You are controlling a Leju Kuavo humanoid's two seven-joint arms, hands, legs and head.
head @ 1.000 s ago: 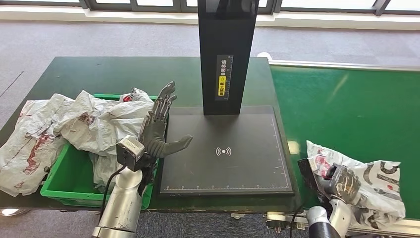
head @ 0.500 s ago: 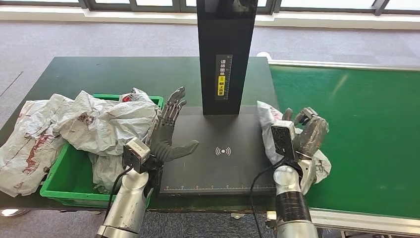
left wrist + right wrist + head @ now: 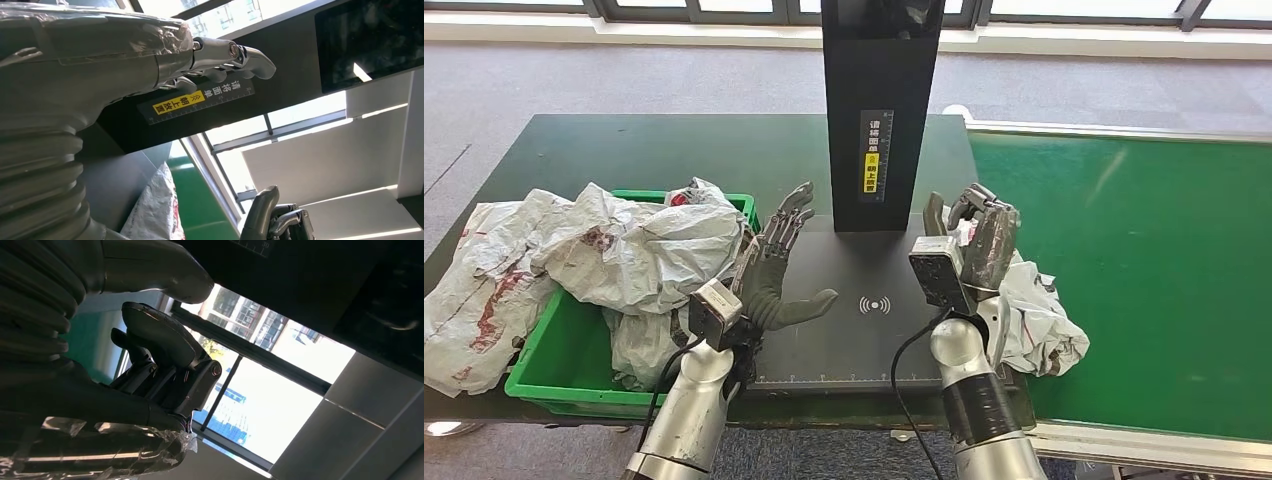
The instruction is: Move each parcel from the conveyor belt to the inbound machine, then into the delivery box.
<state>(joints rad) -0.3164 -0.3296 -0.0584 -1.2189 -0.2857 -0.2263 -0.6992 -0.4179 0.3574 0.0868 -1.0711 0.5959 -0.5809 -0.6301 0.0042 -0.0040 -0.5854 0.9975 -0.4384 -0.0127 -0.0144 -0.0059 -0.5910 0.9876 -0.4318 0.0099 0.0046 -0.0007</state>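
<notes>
Green bin (image 3: 559, 365) is stuffed with crumpled parcels (image 3: 639, 250); left hand (image 3: 774, 275) spread wide, empty, right hand (image 3: 984, 245) empty above a parcel (image 3: 1039, 320). The left wrist view catches the machine's yellow label (image 3: 172, 103) close.

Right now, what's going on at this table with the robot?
The robot's right hand is empty above a crumpled white parcel at the right edge of the black inbound machine's scan plate, beside the green conveyor belt. The left hand hangs open over the plate's left side. More white parcels are heaped in and around the green delivery box.
</notes>
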